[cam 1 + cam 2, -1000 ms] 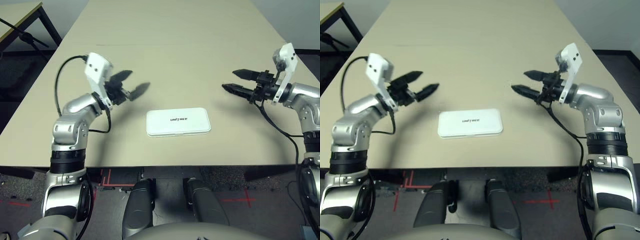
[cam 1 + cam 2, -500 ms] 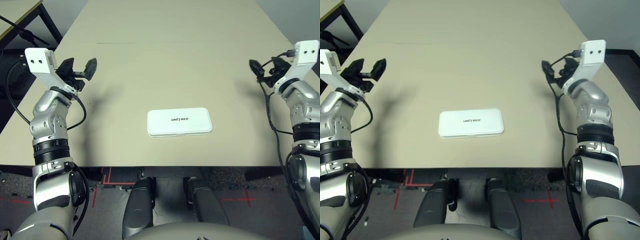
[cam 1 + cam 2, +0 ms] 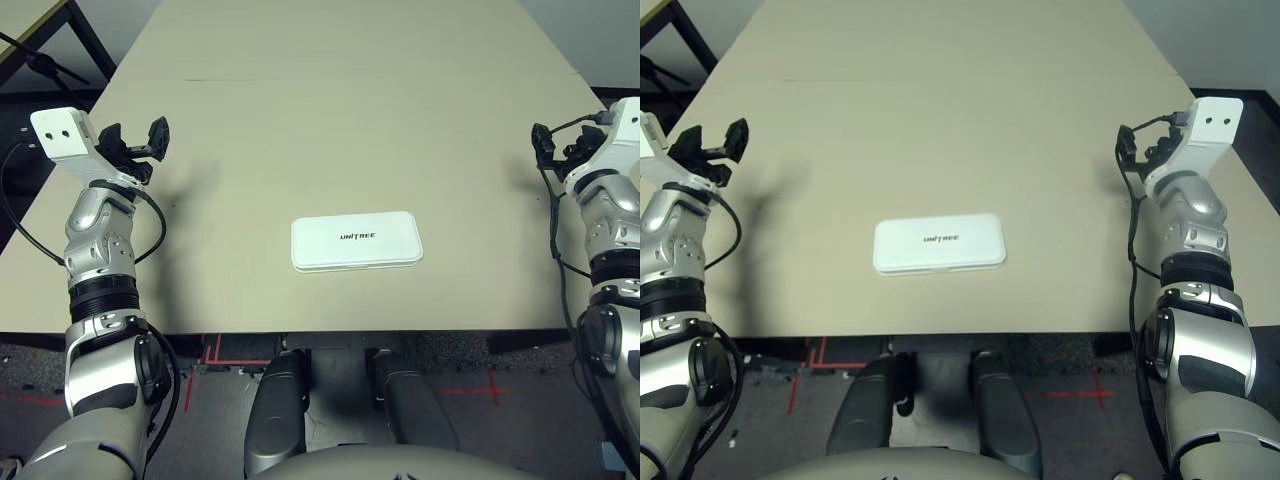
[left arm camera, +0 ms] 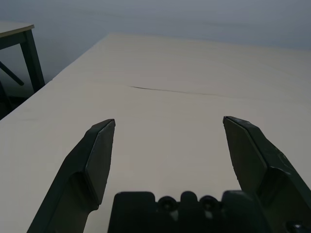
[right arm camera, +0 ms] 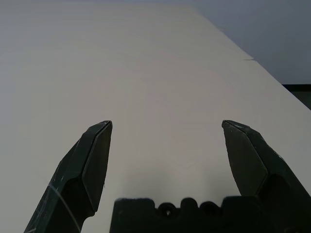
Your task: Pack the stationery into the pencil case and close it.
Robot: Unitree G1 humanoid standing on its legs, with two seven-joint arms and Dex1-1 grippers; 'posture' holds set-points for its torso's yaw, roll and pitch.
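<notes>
The pencil case [image 3: 356,241] was a flat white rectangular box with rounded corners. Its lid was down and bore a small dark "UNITREE" print at the centre. It lay flat on the beige desk [image 3: 340,110], near the front edge and roughly midway between the two arms, its long side parallel to that edge.

The left tool [image 3: 133,141] was held over the desk's left edge, well apart from the case. The right tool [image 3: 1132,148] was at the right edge, equally far from it. Bare desk surface separated each tool from the case and extended well beyond it to the far end.

The head views gave only a side-on look at the right tool, so its finger spacing was probably wide but hard to read there. The right wrist view showed the right tool's fingers [image 5: 87,165] spread wide with nothing between them. The left wrist view showed the left tool's fingers [image 4: 92,160] likewise parted and empty, with a thin dark line [image 4: 170,91] across the desk beyond them.
</notes>
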